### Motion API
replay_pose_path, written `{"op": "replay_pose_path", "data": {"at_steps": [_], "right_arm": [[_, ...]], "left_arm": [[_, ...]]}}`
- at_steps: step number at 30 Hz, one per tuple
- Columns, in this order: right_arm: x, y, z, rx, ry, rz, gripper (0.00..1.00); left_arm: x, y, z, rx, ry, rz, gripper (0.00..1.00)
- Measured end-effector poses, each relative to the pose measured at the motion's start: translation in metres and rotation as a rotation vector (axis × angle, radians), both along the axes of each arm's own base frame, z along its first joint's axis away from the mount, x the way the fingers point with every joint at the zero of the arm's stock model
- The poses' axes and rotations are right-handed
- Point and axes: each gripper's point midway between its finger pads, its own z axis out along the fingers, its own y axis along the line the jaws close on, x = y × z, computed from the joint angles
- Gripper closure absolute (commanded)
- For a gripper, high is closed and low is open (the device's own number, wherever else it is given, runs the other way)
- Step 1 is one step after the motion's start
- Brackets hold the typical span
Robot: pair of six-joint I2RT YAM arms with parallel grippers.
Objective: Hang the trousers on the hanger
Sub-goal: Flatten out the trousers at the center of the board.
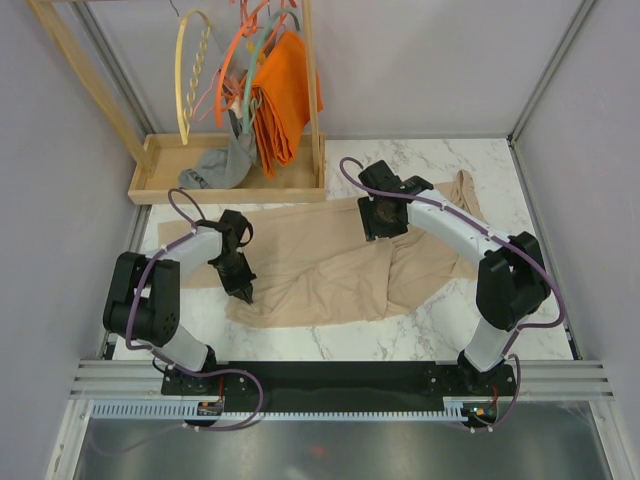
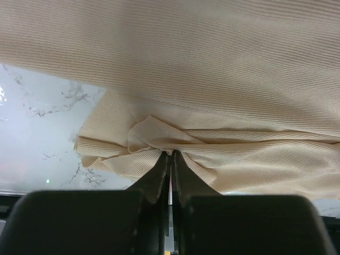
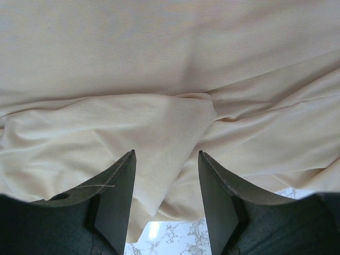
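The beige trousers (image 1: pixel 320 262) lie spread and rumpled across the marble table. My left gripper (image 1: pixel 243 291) is at their near left edge, shut on a pinched fold of the fabric (image 2: pixel 159 143), which bunches at the fingertips. My right gripper (image 1: pixel 381 222) is open over the upper middle of the trousers (image 3: pixel 159 79), its fingers (image 3: pixel 119 186) either side of a fold without closing on it. The pale yellow hanger (image 1: pixel 192 75) with its twisted bar hangs on the wooden rack at the back left, apart from both grippers.
A wooden rack with a tray base (image 1: pixel 160 180) stands at the back left. It carries orange hangers (image 1: pixel 232 60), a teal hanger (image 1: pixel 252 70), an orange cloth (image 1: pixel 283 100) and a small grey garment (image 1: pixel 215 165). Bare marble (image 1: pixel 440 320) shows near the front right.
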Motion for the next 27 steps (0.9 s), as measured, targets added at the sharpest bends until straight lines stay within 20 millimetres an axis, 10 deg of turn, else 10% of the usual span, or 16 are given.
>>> {"op": "replay_pose_path", "data": {"at_steps": [7,13,23,25,27], "right_arm": [[0.0,0.0,0.0,-0.001,0.0,0.0,0.42],[0.0,-0.001,0.0,-0.003,0.0,-0.001,0.42],[-0.001,-0.001,0.001,-0.003,0.002,0.0,0.42],[-0.002,-0.002,0.003,-0.002,-0.001,0.0,0.42],[-0.003,-0.002,0.005,-0.001,-0.004,-0.001,0.42]], "left_arm": [[0.0,0.01,0.003,0.052,-0.017,0.006,0.98],[0.0,0.023,0.049,0.103,-0.136,0.073,0.98],[0.068,0.02,0.087,0.101,-0.247,0.12,0.94],[0.08,0.019,0.079,0.108,-0.227,0.109,0.43],[0.089,0.019,0.07,0.119,-0.209,0.094,0.2]]}}
